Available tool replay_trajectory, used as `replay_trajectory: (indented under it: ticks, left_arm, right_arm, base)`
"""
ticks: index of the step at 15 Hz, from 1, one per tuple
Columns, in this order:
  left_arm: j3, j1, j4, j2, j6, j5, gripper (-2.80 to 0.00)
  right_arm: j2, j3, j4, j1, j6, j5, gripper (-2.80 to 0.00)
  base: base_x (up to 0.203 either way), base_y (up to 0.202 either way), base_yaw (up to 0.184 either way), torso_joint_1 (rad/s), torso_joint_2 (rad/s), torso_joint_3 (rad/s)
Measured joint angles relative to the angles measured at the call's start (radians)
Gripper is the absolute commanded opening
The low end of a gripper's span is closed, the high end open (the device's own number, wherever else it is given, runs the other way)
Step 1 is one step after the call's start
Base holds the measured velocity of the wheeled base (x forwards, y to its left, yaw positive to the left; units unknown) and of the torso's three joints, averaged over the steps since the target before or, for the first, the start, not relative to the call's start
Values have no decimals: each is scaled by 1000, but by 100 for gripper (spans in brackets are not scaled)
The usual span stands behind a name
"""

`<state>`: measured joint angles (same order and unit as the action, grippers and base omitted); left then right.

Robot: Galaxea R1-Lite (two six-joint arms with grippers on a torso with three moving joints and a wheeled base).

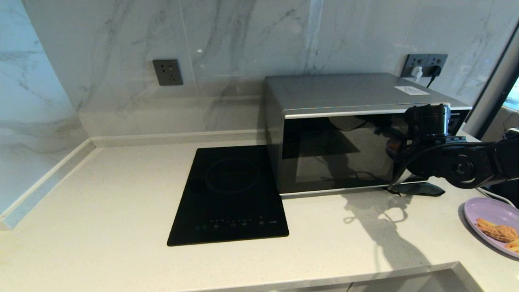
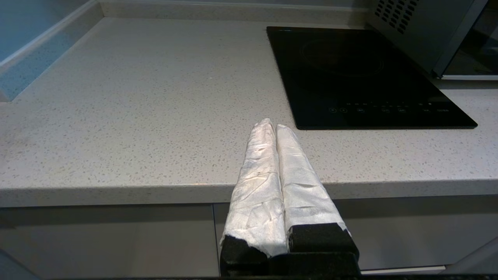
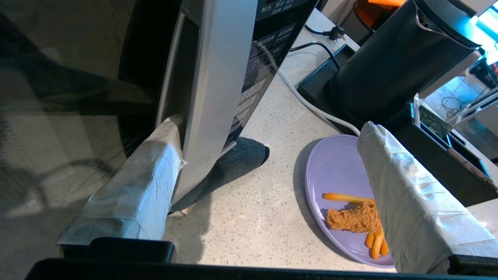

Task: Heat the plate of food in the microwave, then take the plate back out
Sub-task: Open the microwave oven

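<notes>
Right gripper (image 3: 272,163) stands spread wide around the microwave (image 1: 344,134) handle (image 3: 212,97), door shut. Handle looks stiff and smooth: hook behind it. Plate (image 3: 334,175) waits beside, on the counter.

Left gripper (image 2: 276,132) is parked, fingers pressed together.

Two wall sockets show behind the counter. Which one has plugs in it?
The socket behind the microwave, on the right, holds a white plug and a black one. The other socket, on the wall above the hob, is empty.
</notes>
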<state>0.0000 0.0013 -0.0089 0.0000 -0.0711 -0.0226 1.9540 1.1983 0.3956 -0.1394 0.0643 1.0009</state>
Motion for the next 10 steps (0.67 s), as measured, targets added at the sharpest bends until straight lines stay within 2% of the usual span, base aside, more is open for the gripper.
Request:
replay_trajectory:
  ticks: [1,2,3,10]
  left_arm:
    - [0,0,0,0,0,0,-280]
    - [0,0,0,0,0,0,-280]
    - [0,0,0,0,0,0,-280]
    - [0,0,0,0,0,0,-280]
  right_arm:
    - [1,0,0,3,2,-2,0]
    - [3,0,1,4,5,-2,-77]
    - [6,3,1,6,9,-1,-280]
    - [26,20,0,7,11,-11,-280]
  base:
    - [0,0,0,0,0,0]
    - [0,0,0,0,0,0]
    - [0,0,0,0,0,0]
    - [0,0,0,0,0,0]
